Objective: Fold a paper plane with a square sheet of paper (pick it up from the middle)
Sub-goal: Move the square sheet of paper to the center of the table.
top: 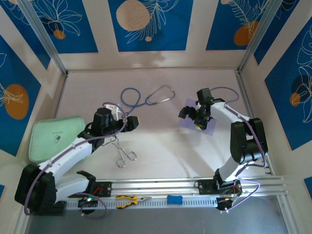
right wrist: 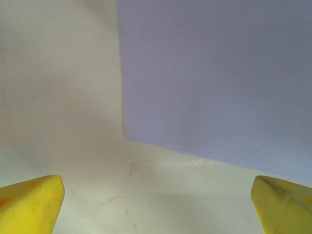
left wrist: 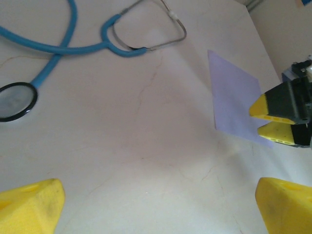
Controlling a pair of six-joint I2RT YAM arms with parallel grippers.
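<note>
Worktop (top: 161,146) in the overhead view carries the square sheet of paper (top: 210,129) right of centre, under the right end effector (top: 192,118), while the left end effector (top: 132,123) hovers near a stethoscope (top: 146,100). Left wrist view: its yellow fingers (left wrist: 29,207) stand wide apart, the sheet ahead to the right. Right wrist view: that one's fingers (right wrist: 29,202) spread wide over the sheet's near corner

Just ahead of the right fingers (right wrist: 29,204), the sheet of paper (right wrist: 219,73) is thin, smooth and matt. The counter (right wrist: 58,97) beneath is pale and matt, veined with hairline cracks. Beyond the left fingers (left wrist: 29,207), of dull yellow plastic, the stethoscope (left wrist: 61,48) has glossy rubbery tubing and shiny metal ear tubes.
</note>
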